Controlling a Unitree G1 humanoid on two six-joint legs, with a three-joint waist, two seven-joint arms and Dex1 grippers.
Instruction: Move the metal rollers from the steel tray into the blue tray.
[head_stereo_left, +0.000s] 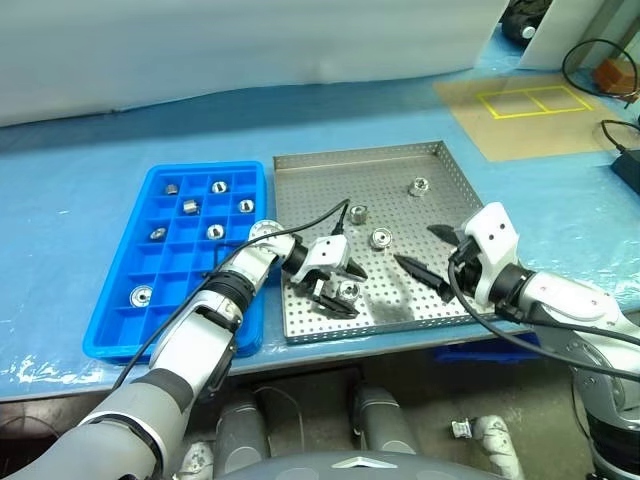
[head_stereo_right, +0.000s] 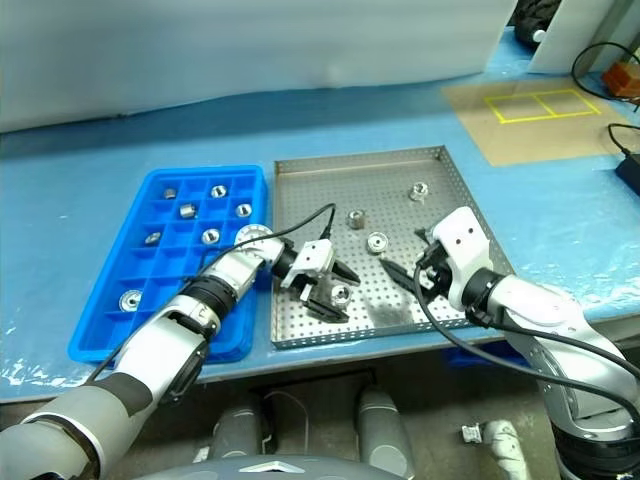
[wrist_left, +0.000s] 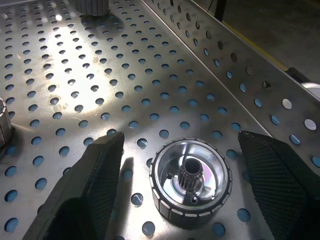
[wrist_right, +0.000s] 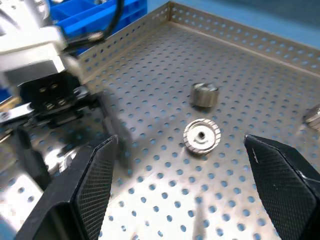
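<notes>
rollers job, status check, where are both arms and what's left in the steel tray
Left gripper jaws open, straddling a roller. Right gripper open, empty, over steel tray. Four rollers in steel tray, seven in blue tray. Nothing in the way.

No readable text, labels or numbers anywhere

Both arms are showing silver-grey metallic shells with black ribbed collars at the joints, and a thin black cable is looping loosely along each forearm toward the wrist. The left end effector (head_stereo_left: 333, 281) is wearing a white block-shaped housing with a black plate carrying small screws, and its two black fingers (wrist_left: 90, 190) are showing a fine cross-hatched texture on their inner faces. The right end effector (head_stereo_left: 432, 252) is carrying a bulkier white angular casing with small dark screw holes, and its black wedge-shaped fingers (wrist_right: 85, 195) are bearing the same mesh-patterned pads.
</notes>
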